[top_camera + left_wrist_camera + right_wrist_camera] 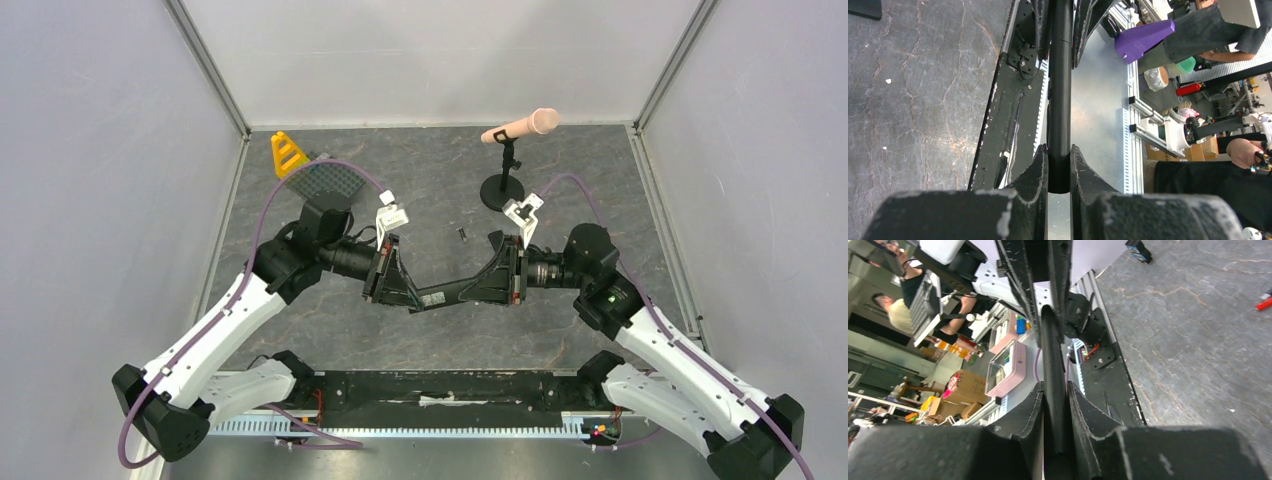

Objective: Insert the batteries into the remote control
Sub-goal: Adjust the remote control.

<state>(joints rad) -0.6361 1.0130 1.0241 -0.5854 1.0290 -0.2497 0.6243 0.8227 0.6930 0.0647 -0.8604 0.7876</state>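
Top external: I see the remote control (447, 295) held mid-scene between both arms, over the near part of the worktop (330, 330). Left pincer (415, 298) clamped on its left end, right pincer (478, 293) clamped on its right end (both wrist views agree). One small dark battery (462, 234) lies on the worktop just beyond.

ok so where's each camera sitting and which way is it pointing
top external: above and behind the robot, looking down on the table; both arms show.
left wrist: on the left arm, looking along the left tool and remote control.
right wrist: on the right arm, looking back along the right tool.
shared: both wrist views show the remote control.
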